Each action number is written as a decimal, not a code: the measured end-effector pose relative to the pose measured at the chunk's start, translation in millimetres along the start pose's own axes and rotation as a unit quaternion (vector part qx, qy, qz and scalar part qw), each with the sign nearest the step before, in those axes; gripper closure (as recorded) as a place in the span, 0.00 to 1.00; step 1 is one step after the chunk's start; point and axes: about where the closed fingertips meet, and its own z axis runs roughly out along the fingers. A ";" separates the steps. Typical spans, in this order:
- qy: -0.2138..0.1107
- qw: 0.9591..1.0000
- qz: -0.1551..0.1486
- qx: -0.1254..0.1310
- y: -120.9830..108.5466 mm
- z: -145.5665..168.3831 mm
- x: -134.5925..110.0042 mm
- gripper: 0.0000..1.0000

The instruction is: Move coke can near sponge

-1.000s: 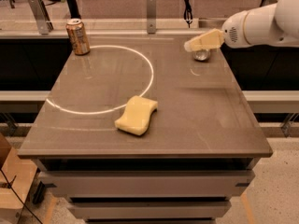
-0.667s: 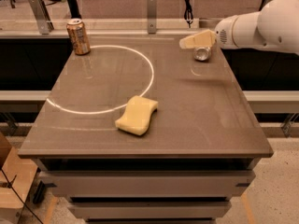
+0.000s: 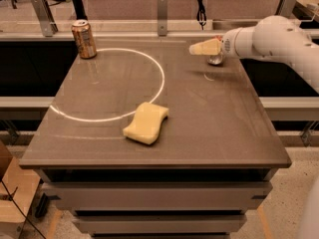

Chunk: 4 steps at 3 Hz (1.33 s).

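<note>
Brown table (image 3: 214, 128), white arm (image 3: 271, 36) reaching in from the right. White ring (image 3: 163, 78) on the top. Yellow sponge (image 3: 146, 123) sits front-middle, on the ring's line. Brownish-orange can (image 3: 83, 40) back left, label unreadable. Gripper (image 3: 204, 48) over the back right, can't tell its grip. 1 silver bit (image 3: 215, 59) just under it.

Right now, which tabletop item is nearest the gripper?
The small silvery object at back right, just below the gripper; the brownish can and sponge sit farther left.
</note>
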 end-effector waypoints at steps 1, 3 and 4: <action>0.016 1.000 0.013 0.015 -12.9 22.3 13.1 0.00; 0.028 0.999 0.018 0.038 -33.3 38.5 20.9 0.41; 0.016 0.999 -0.004 0.034 -27.2 29.3 6.7 0.64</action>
